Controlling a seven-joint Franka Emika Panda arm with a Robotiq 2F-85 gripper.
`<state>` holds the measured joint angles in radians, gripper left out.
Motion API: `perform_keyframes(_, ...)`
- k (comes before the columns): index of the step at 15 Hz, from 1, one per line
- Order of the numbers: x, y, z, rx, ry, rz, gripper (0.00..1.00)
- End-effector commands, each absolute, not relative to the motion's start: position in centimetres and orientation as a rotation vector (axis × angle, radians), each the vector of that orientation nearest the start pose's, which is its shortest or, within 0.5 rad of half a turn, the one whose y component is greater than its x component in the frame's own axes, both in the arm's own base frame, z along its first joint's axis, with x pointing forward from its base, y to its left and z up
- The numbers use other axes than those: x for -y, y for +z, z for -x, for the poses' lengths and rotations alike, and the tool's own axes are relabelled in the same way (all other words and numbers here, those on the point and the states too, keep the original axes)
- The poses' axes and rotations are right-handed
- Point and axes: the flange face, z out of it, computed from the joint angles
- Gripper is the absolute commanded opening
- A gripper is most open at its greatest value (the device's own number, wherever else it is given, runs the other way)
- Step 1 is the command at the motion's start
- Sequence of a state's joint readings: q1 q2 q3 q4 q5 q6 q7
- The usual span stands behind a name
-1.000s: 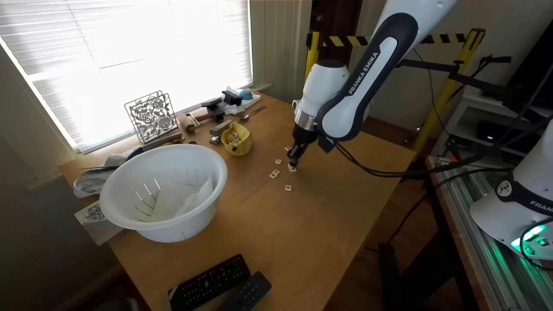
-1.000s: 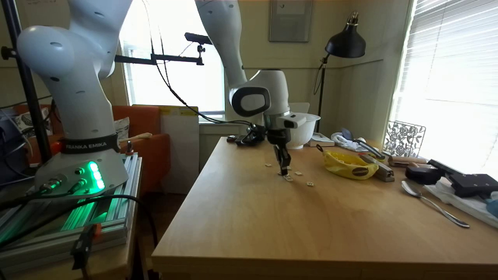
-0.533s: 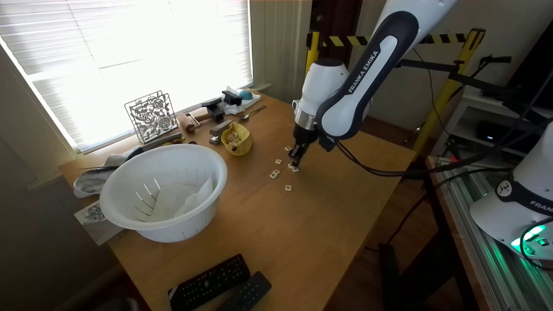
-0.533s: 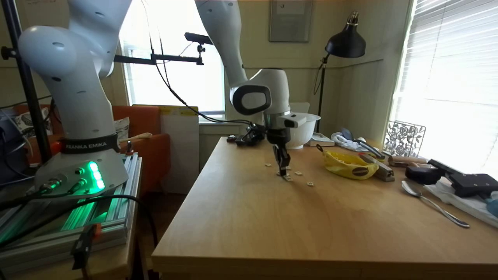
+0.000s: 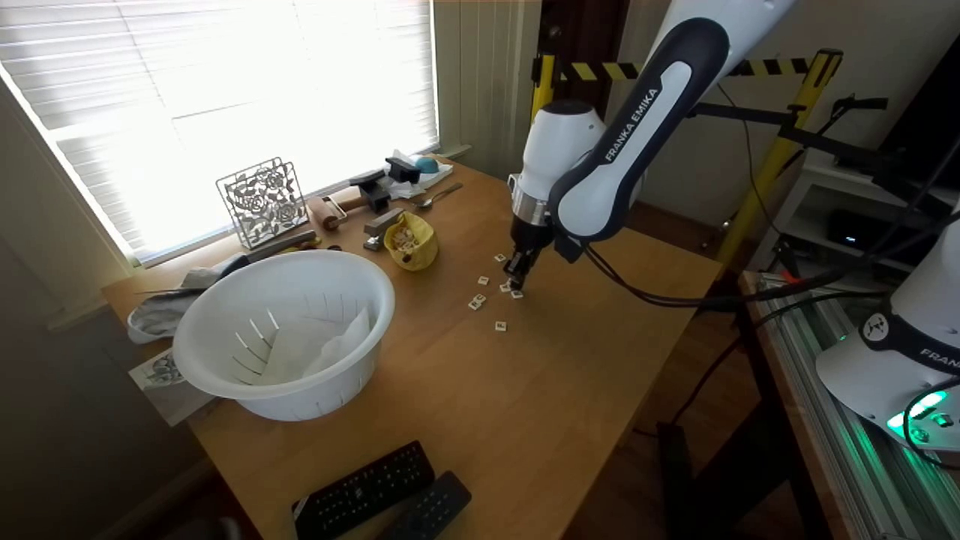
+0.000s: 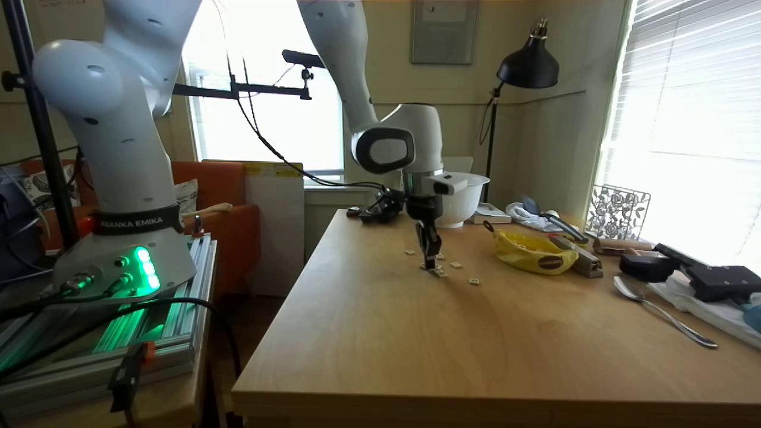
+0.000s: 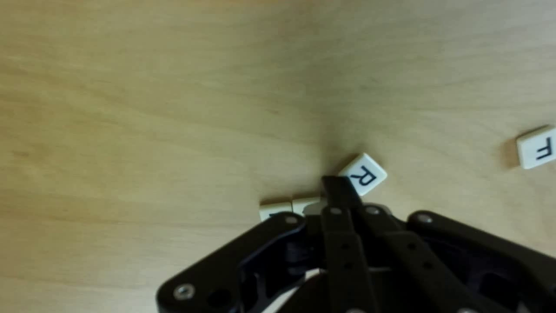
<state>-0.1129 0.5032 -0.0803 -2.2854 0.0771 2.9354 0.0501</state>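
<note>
My gripper [image 5: 517, 285] points down at the table with its fingers together and nothing seen between them. It also shows in an exterior view [image 6: 429, 265] and in the wrist view [image 7: 336, 179]. The fingertips touch or hang just above a white letter tile marked R [image 7: 368, 173], covering one corner of it. Two more white tiles [image 7: 273, 209] lie side by side, partly hidden behind the fingers. A tile marked F [image 7: 538, 148] lies at the right edge of the wrist view. Several small letter tiles lie scattered around the fingertips, such as one tile [image 5: 500, 326] nearer the camera.
A yellow pouch [image 5: 420, 251] holding tiles stands by the scattered tiles. A large white bowl [image 5: 375, 300] and black remotes [image 5: 367, 487] are on the table [image 5: 570, 390]. A stapler-like bar [image 6: 585, 264], a spoon [image 6: 660, 315] and a metal napkin holder [image 5: 262, 202] line the window side.
The gripper, shut throughout, has slid slightly along the table, rightward in an exterior view. A tile at its tip has shifted the same way, and another tile beside it has become visible.
</note>
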Motion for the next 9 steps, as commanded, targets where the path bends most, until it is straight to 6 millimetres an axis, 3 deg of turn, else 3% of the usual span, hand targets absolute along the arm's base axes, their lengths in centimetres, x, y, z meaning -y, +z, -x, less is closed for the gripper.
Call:
perform_keyframes(1,10.6,13.8,-52.4,-0.516,-0.192,3.13,0.0)
perform_keyframes(9,10.7,16.6,-53.0,-0.481,-0.249,3.121,0.0)
